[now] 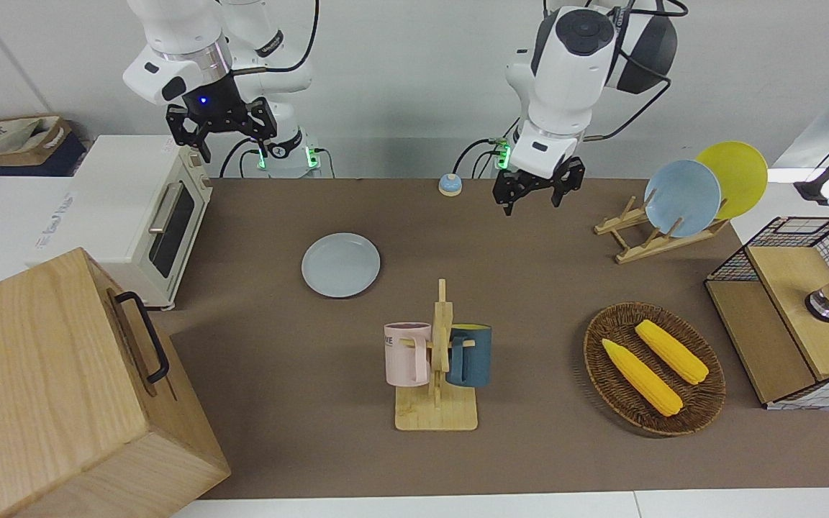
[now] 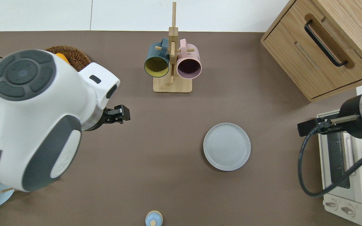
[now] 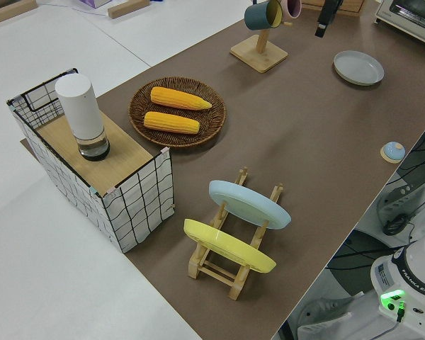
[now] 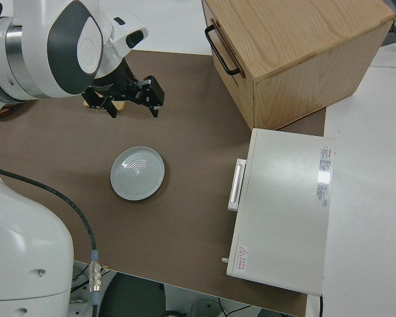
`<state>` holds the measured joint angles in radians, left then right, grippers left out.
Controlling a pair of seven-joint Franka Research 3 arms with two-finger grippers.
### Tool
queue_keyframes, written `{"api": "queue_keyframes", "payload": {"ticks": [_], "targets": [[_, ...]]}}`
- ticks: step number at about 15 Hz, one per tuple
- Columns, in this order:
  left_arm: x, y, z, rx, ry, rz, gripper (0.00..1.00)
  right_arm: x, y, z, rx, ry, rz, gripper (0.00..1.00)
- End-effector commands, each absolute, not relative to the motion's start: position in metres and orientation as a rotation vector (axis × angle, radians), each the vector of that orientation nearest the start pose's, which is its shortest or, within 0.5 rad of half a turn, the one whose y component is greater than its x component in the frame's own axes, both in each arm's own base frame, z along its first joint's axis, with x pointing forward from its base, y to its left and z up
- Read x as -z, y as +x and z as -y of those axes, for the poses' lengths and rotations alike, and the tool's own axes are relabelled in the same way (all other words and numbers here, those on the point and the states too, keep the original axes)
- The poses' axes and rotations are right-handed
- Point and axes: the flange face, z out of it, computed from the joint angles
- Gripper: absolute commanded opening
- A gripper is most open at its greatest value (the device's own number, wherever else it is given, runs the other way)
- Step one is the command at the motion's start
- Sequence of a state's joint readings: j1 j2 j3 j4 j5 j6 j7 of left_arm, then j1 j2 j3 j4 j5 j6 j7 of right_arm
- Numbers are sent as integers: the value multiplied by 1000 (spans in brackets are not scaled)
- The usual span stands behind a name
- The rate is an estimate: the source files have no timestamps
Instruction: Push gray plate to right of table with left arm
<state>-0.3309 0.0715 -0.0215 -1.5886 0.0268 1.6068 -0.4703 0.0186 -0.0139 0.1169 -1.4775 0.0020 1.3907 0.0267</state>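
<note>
The gray plate (image 1: 340,265) lies flat on the brown table (image 1: 529,288), toward the right arm's end, near the toaster oven. It also shows in the overhead view (image 2: 227,146), the left side view (image 3: 358,67) and the right side view (image 4: 138,173). My left gripper (image 1: 532,201) is open and empty, raised in the air. In the overhead view the left gripper (image 2: 118,113) is over bare table, well apart from the plate toward the left arm's end. It also shows in the right side view (image 4: 133,109). My right gripper (image 1: 220,133) is parked and open.
A mug rack (image 1: 440,360) with a pink and a blue mug stands farther from the robots than the plate. A toaster oven (image 1: 148,216), a wooden cabinet (image 1: 62,388), a corn basket (image 1: 653,368), a plate rack (image 1: 681,198) and a small bell (image 1: 449,185) are also here.
</note>
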Motion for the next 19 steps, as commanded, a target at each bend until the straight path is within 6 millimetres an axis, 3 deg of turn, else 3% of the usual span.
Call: {"api": "queue_keyframes", "payload": {"ticks": [1, 9, 14, 19], "targets": [[-600, 531, 150, -77, -3131, 106, 995, -664, 524, -71, -121, -3131, 164, 983], [-585, 501, 79, -98, -3162, -10, 1000, -664, 524, -71, -121, -3131, 164, 983], [-571, 497, 74, -57, -3167, 1, 1000, -664, 524, -71, -121, -3131, 164, 983], [-570, 496, 71, -70, -3159, 31, 1000, -664, 524, -71, -121, -3131, 162, 983]]}}
